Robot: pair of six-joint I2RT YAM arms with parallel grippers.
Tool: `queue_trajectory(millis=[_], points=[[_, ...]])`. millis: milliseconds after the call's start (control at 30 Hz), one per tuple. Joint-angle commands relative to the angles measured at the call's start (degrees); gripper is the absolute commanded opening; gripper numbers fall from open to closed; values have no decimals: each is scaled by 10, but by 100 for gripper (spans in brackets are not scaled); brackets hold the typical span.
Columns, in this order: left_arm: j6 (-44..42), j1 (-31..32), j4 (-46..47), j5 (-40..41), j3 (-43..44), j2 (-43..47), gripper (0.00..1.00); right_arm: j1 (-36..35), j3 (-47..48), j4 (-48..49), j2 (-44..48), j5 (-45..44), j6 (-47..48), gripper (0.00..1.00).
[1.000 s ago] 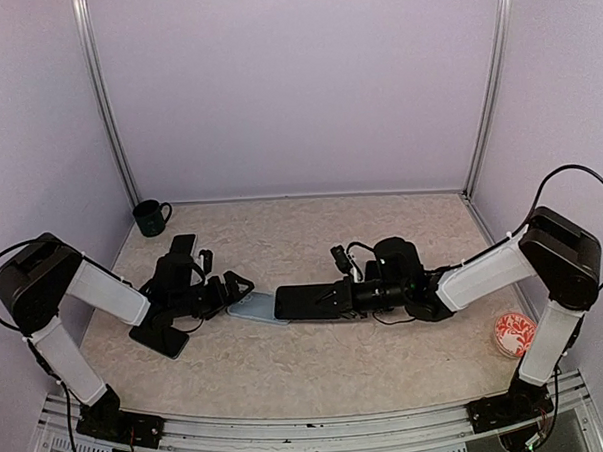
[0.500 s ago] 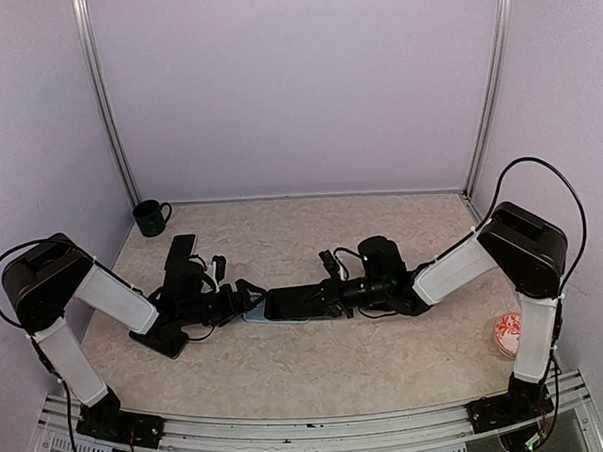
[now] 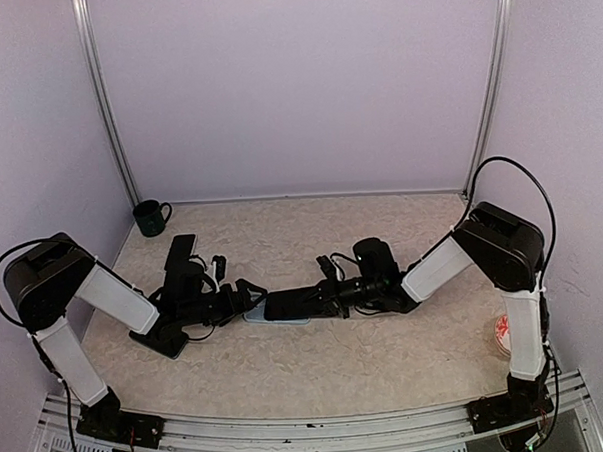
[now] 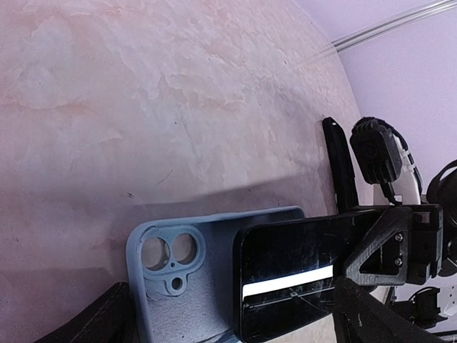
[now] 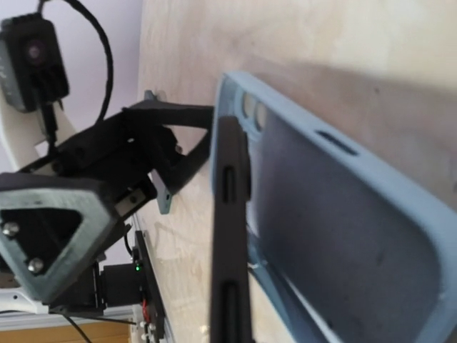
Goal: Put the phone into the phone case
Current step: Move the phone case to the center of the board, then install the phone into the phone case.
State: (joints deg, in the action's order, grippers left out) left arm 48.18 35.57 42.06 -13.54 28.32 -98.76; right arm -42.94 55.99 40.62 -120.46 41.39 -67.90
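The blue-grey phone case (image 4: 178, 279) lies open side up on the table, camera holes at its left end. My left gripper (image 3: 243, 297) is open. Its fingers (image 4: 107, 318) spread to either side of the case's camera end, one touching the case's edge. My right gripper (image 3: 336, 293) is shut on the black phone (image 3: 297, 301) and holds it low and slightly tilted. The phone's free end overlaps the case's inside (image 4: 300, 271). In the right wrist view the phone (image 5: 230, 236) shows edge-on just above the case (image 5: 343, 214).
A black mug (image 3: 151, 217) stands at the back left corner. Two other dark flat objects lie left of the left gripper (image 3: 180, 249) (image 3: 158, 340). A red-and-white dish (image 3: 502, 329) sits at the right, partly behind the right arm.
My right gripper has carried the phone leftward over the case, now covering most of it. My left gripper has moved right, closer around the case's end.
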Motion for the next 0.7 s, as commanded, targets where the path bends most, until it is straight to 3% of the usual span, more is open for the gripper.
queue_trajectory(millis=[0, 667], points=[[2, 5, -9, -7, -7, -15, 94, 5, 23, 32, -13, 24, -8, 0], [1, 11, 13, -20, -4, -17, 93, 9, 56, 10, -64, 43, -27, 0]])
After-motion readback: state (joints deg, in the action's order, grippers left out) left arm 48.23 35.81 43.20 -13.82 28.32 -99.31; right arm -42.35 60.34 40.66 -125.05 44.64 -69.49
